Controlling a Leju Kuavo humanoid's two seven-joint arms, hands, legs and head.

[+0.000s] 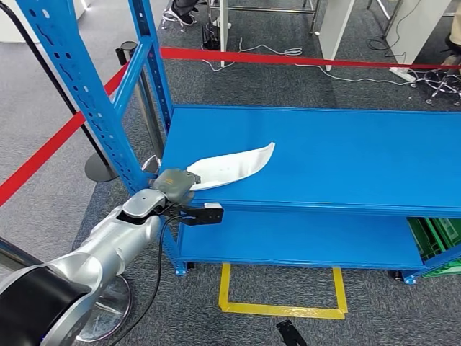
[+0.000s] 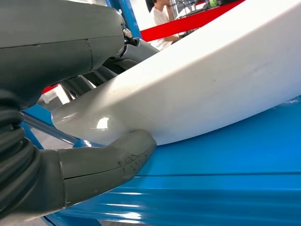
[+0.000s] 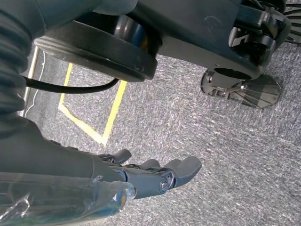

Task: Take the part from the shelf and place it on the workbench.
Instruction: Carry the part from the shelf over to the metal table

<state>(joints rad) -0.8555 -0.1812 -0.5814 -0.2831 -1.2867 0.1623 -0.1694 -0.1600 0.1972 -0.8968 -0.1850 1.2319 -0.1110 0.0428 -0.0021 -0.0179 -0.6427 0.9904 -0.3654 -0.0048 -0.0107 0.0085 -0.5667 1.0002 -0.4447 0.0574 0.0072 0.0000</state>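
Part, white, long and curved, lies on the blue shelf near its left front corner. Left hand grips its near end, thumb under the edge and fingers over it. Right hand hangs above the grey carpet, fingers loosely extended, holding nothing

1. One white part on the shelf, and that's the lot.
2. One blue shelf unit, with two blue decks showing.
3. Two robot hands: left hand at the part, right hand hanging over the carpet.
4. Two runs of red barrier tape, one strung behind the rack, one to its left.
5. One yellow floor rectangle.
6. One green crate, far right.
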